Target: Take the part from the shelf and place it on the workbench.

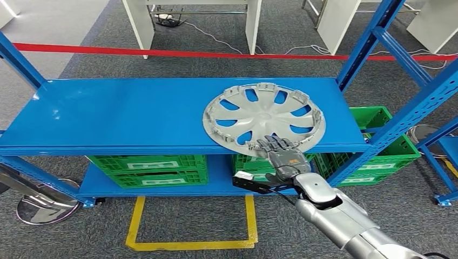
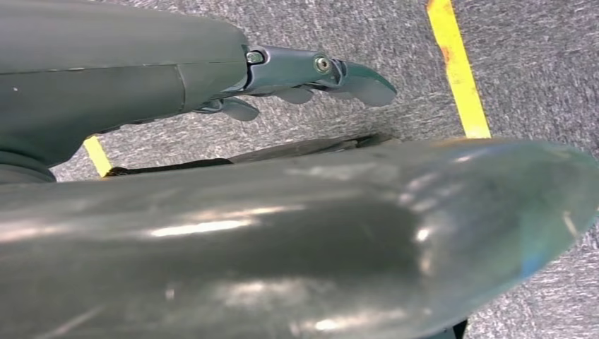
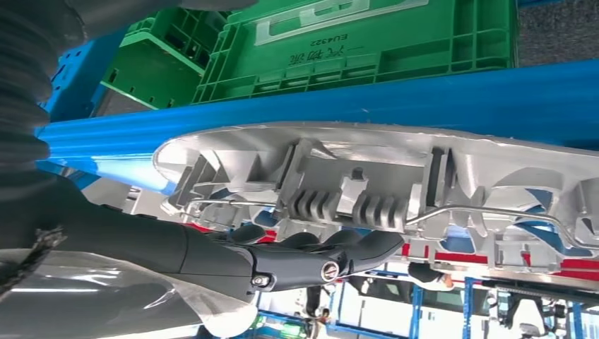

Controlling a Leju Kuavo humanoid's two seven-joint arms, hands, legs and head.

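The silver wheel cover [image 1: 263, 117] lies flat on the blue shelf [image 1: 108, 116], near its front edge. The right robot hand [image 1: 281, 152] reaches its rim, fingers spread, gripping nothing. The left robot hand [image 2: 311, 74] hangs empty, fingers apart. Grasping, lifting and placing on the table remain.

One hubcap [image 1: 263, 120], several green crates [image 1: 148, 169], one blue shelf [image 1: 108, 116].

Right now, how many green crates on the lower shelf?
More than 3: two stacked on the left, two stacked in the middle behind the right hand, one on the right. More may be hidden.
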